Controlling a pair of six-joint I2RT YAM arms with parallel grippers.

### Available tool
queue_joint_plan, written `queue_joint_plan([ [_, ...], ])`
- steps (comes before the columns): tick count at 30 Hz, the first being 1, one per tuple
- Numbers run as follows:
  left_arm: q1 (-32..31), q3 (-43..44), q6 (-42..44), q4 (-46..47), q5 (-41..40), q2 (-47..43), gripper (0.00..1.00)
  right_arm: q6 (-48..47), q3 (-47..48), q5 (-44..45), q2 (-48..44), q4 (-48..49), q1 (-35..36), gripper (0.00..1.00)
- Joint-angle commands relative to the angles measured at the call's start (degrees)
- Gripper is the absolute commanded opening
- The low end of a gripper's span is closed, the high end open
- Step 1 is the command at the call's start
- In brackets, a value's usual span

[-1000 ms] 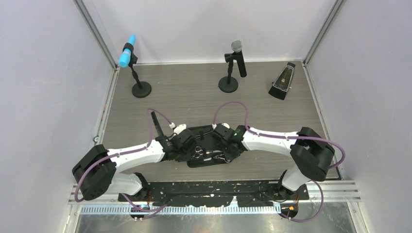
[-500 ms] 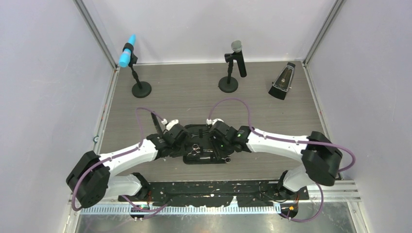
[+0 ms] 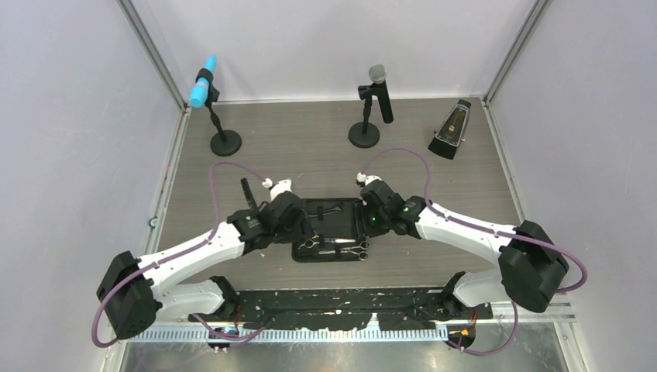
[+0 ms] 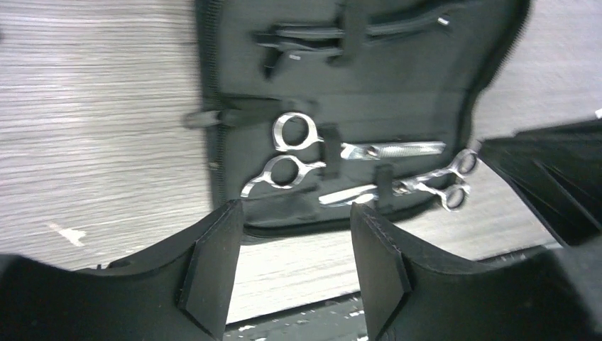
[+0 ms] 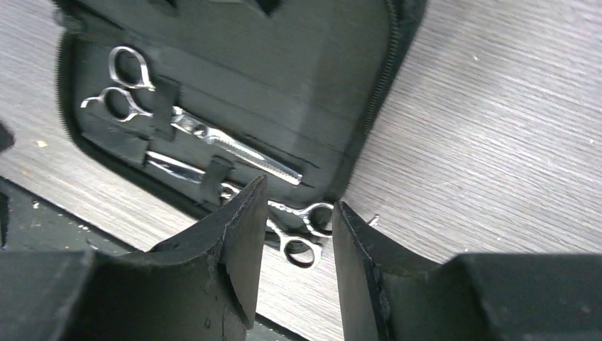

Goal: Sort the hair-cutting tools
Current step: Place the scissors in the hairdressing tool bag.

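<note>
The black zip case [image 3: 345, 226] lies open on the table. Two silver scissors are strapped in its near half, one with its handles to the left [image 4: 294, 148] [image 3: 313, 243], the other with its handles at the right edge [image 4: 453, 186] [image 5: 304, 238]. Thin black hair clips [image 4: 312, 39] [image 3: 328, 208] sit under a strap in the far half. A narrow black strip that looks like the comb [image 3: 246, 194] lies left of the case. My left gripper [image 4: 294, 213] [image 3: 300, 229] hangs open and empty at the case's near left. My right gripper [image 5: 299, 195] [image 3: 370, 225] is open and empty over the near right corner.
Two microphones on round black bases stand at the back, one with a blue head [image 3: 206, 91] and one with a grey head [image 3: 376, 93]. A metronome [image 3: 451, 130] is at the back right. A black rail [image 3: 341, 301] runs along the table's near edge.
Both grippers have opened and risen. The case now lies uncovered.
</note>
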Motion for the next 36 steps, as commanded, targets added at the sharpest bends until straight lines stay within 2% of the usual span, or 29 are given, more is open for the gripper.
queue_joint_plan([
  [1, -4.6, 5.0, -2.6, 3.3, 3.6, 5.0, 0.58, 0.4, -2.0, -2.7, 0.6, 5.3, -2.3, 0.46],
  [9, -9.1, 11.6, -3.2, 5.7, 7.9, 17.4, 0.46, 0.1, -3.6, -4.6, 2.1, 8.5, -2.8, 0.46],
  [15, -9.5, 14.1, -3.2, 5.4, 10.6, 22.5, 0.43, 0.1, -4.0, -5.5, 4.0, 10.1, -2.9, 0.46],
  [25, -11.6, 17.8, -4.0, -0.4, 11.8, 27.6, 0.47, -0.4, -3.7, -5.6, 5.7, 10.5, -3.1, 0.46],
  [36, -11.4, 19.8, -4.1, -2.2, 13.8, 32.2, 0.52, -0.4, -4.4, -3.8, 5.2, 11.2, -3.6, 0.47],
])
